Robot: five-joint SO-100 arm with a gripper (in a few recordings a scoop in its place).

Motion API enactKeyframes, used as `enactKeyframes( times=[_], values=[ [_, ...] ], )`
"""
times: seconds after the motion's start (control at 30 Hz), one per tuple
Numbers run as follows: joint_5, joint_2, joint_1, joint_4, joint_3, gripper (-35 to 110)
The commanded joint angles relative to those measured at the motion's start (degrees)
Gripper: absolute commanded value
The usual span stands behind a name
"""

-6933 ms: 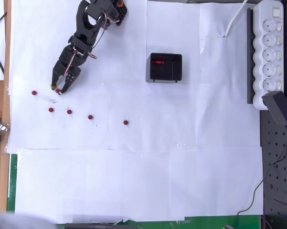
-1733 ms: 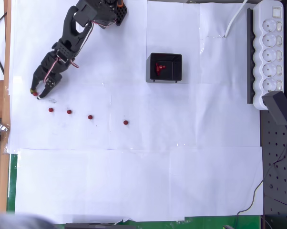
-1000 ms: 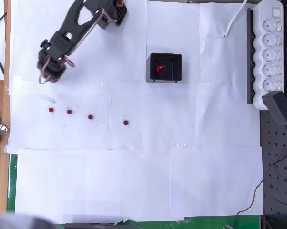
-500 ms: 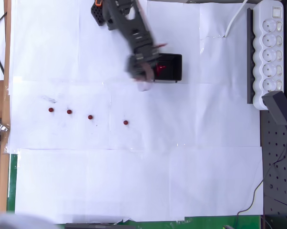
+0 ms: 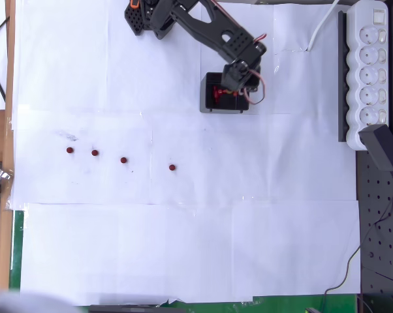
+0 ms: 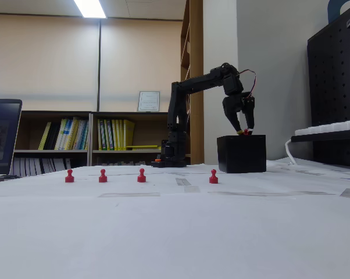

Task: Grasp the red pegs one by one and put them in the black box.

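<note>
Pegs [image 5: 123, 160] four in a row near table's [image 5: 183, 248] left edge, gripper [image 6: 245, 132] pinching a peg over box [image 6: 241, 154] near the far edge.

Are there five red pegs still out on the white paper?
No, four red pegs stand in a row on the paper in the overhead view.

The arm [image 5: 203, 29] is black with an orange spot at its base, and so is its black gripper [image 6: 245, 131]. The box [image 5: 209, 104] is black; the pegs [image 5: 123, 160] are dark red from above and bright red from the side. White paper [image 5: 183, 248] covers the table. The power strip [image 5: 369, 72] is white, its plug adapter [image 5: 382, 147] black.
</note>
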Motion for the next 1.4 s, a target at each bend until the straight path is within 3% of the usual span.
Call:
enactKeyframes(
  times=[0.0,0.2,0.37,0.57,0.8,0.93,1.07,1.2,1.37],
  values=[
    [2.02,0.18,1.58,-3.25,-2.72,0],
    [7.12,1.85,1.41,-0.53,-6.15,4],
    [8.35,0.7,1.58,1.76,-4.75,19],
    [8.35,-8.44,2.11,9.4,3.43,19],
    [14.33,-23.55,16.79,4.39,4.04,19],
    [23.99,-28.48,31.82,-5.45,-11.25,19],
    [34.54,-25.14,42.54,-28.21,-32.61,19],
    [40.69,-21.18,46.41,-54.05,-49.39,19],
    [40.17,-16.52,45.18,-69.17,-54.14,19]
  ],
)
